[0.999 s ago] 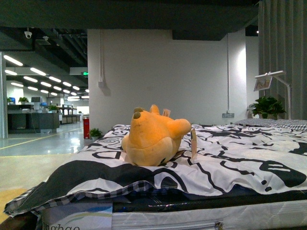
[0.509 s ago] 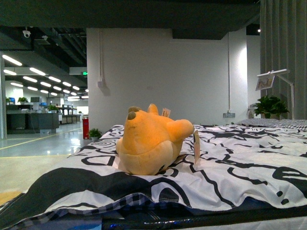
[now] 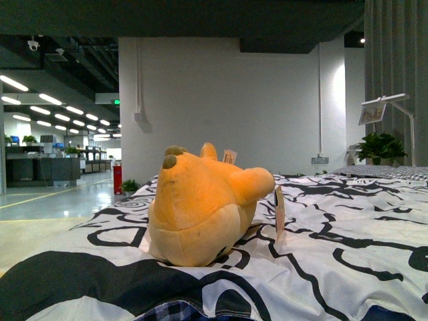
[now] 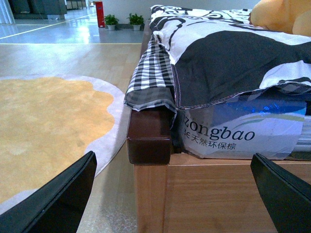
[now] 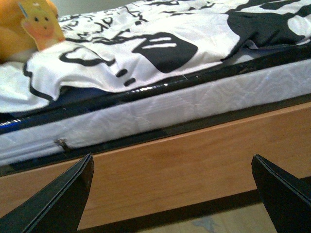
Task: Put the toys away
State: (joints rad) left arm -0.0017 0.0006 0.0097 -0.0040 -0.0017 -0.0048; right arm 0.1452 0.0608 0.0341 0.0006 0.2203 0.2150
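Operator: Location of the soft orange-yellow plush animal (image 3: pixel 200 207)?

Planner: It lies on its side on the black-and-white patterned quilt (image 3: pixel 348 234) of the bed. It sits close behind the bed's near edge, toward the corner with the dark wooden post (image 4: pixel 149 141). Its brown-tipped ears are uppermost, and its paper tag (image 3: pixel 279 212) hangs just beside the body.

Operator: And the tools?

Planner: On the left tool (image 4: pixel 172 158) the dark fingers are spread wide with nothing between them, low in front of that corner post. The right tool (image 5: pixel 172 160) is spread just as wide and empty, facing the pale wooden side board (image 5: pixel 146 184) under the mattress. Neither touches the toy.

Operator: How will it handle?

Planner: I judge it light, squashy and not fragile, with fabric that should grip well. It is bulky, though. Pinched by an ear or a stubby limb, the body would likely dangle and swing. A deep bite into the rounded middle, or a squeeze from both sides, looks safer. The tag is too flimsy to pull on.

Operator: Room to move?

Planner: Above the quilt it is open, with nothing else near the toy. Both tools sit below the mattress top, so they need to clear the bed's edge and the post before reaching in. The loose quilt drapes over the corner and could get caught with the plush. Beyond the post, bare floor and a round orange rug (image 4: pixel 48 126) leave free space.
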